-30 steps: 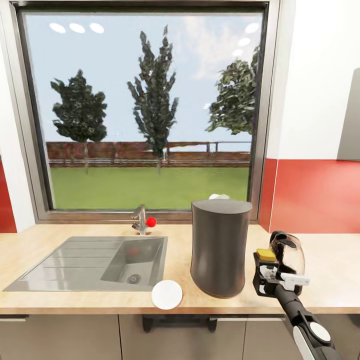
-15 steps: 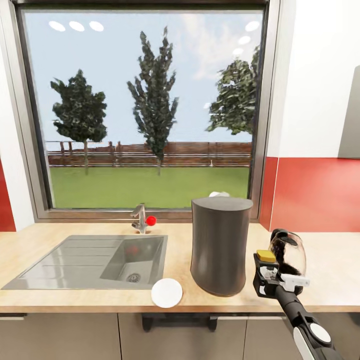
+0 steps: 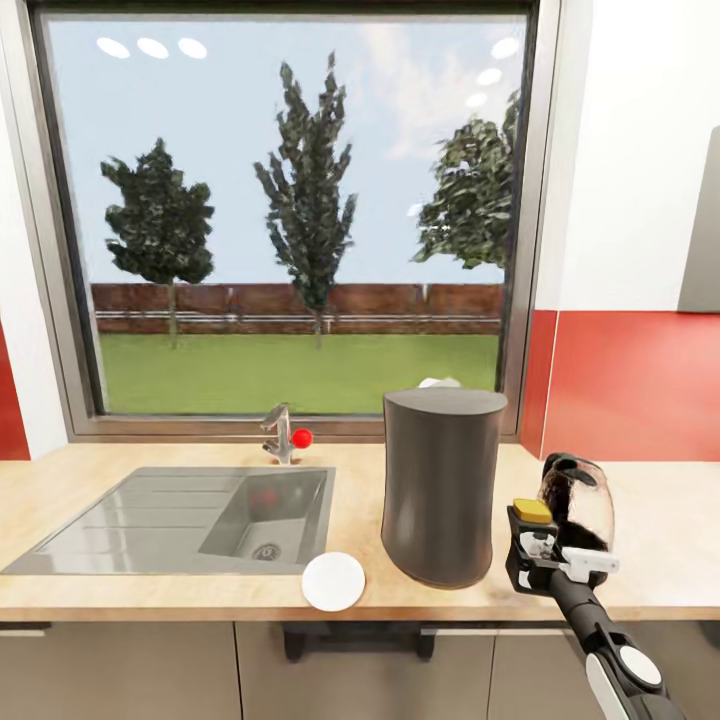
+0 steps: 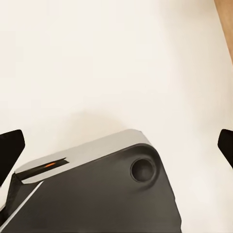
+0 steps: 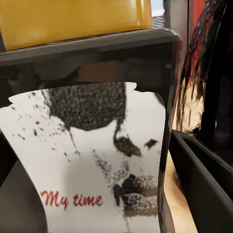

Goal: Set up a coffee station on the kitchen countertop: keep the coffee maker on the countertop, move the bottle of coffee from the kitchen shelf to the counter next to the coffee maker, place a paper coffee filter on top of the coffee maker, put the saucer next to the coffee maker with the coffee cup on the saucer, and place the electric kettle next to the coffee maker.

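We are seeing the right gripper [image 3: 535, 550] pinching the bottle of coffee [image 3: 533, 527] at the kitchen countertop's [image 3: 120, 590] front edge, between the coffee maker [image 3: 440, 482] and the electric kettle [image 3: 578, 510]. Its white label [image 5: 92, 160] is reading "My time" in red; its lid [image 5: 73, 19] is yellow. We are finding the left gripper's [image 4: 116, 145] fingertips [image 4: 10, 148] spread wide, holding nothing.

We read one text: "My time", red script, low on the white label [image 5: 92, 160] of the coffee bottle [image 5: 87, 121], seen in the right wrist view. Above it the label carries a dark speckled print, no letters. Nothing else legible.
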